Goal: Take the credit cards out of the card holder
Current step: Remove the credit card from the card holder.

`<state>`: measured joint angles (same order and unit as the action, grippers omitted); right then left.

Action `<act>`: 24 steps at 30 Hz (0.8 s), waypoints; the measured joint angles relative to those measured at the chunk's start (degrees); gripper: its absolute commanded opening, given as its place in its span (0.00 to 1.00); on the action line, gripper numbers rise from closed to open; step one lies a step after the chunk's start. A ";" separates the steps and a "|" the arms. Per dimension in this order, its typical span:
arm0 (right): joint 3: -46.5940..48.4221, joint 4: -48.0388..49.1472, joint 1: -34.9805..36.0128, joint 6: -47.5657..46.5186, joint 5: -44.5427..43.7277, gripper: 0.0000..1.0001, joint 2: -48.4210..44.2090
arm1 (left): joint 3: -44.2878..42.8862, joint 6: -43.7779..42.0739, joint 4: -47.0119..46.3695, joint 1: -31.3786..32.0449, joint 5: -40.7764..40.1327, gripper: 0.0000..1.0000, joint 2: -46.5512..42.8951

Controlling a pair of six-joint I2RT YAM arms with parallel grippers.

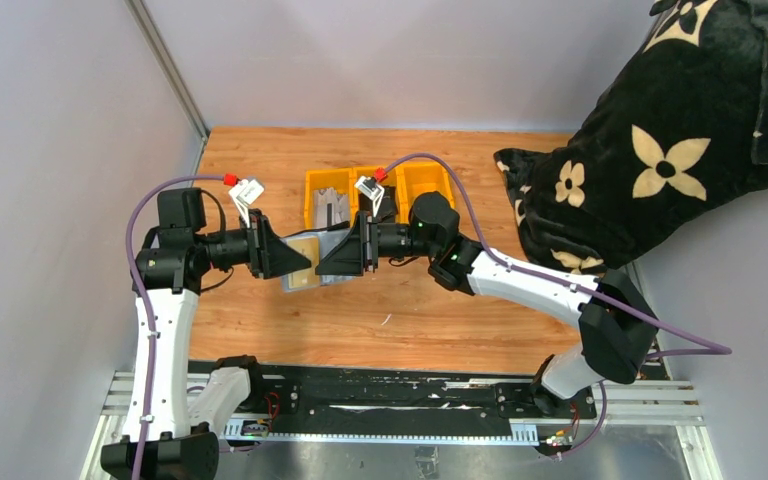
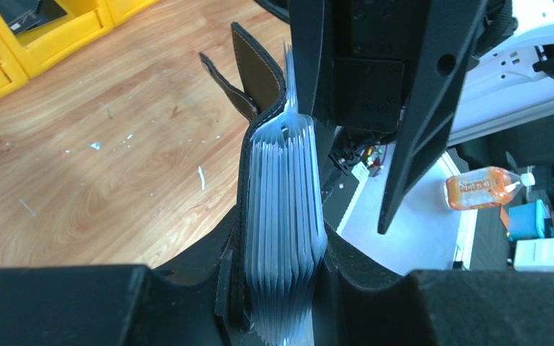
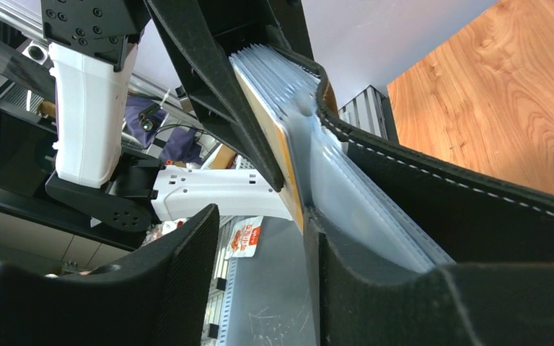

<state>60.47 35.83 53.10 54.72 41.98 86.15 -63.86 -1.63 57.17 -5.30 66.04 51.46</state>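
The black card holder (image 1: 296,282) hangs in the air between my two grippers above the wooden table, with a tan-gold card (image 1: 303,252) showing in it. My left gripper (image 1: 293,258) is shut on the holder; in the left wrist view (image 2: 281,249) its jaws squeeze the stack of clear sleeves (image 2: 285,187) and the black cover (image 2: 260,65). My right gripper (image 1: 332,258) faces it from the right. In the right wrist view it (image 3: 260,216) is open, and the tan-gold card's edge (image 3: 278,144) runs down to its right finger (image 3: 375,288), with the holder's stitched cover (image 3: 440,202) outside that finger.
A yellow three-compartment tray (image 1: 312,190) stands behind the grippers, with a grey flat piece (image 1: 332,208) in its left compartment; the tray also shows in the left wrist view (image 2: 43,50). A black flower-patterned blanket (image 1: 660,150) lies at the table's right side. Grey walls bound left and back.
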 measured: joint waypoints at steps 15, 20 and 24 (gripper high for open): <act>-0.13 2.27 0.26 2.25 0.02 0.22 1.68 | 0.00 1.42 -0.37 -0.66 2.93 0.40 -0.66; -0.13 3.93 0.92 3.19 -0.02 0.26 2.32 | 0.00 1.62 -0.44 -0.66 4.39 0.42 -0.66; -0.13 4.04 1.01 3.48 -0.15 0.22 2.34 | 0.00 1.60 -0.50 -0.68 4.70 0.42 -0.68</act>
<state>60.34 39.88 54.11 58.19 41.82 88.49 -63.86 -0.03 56.66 -5.98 70.74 50.78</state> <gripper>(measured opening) 0.254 0.419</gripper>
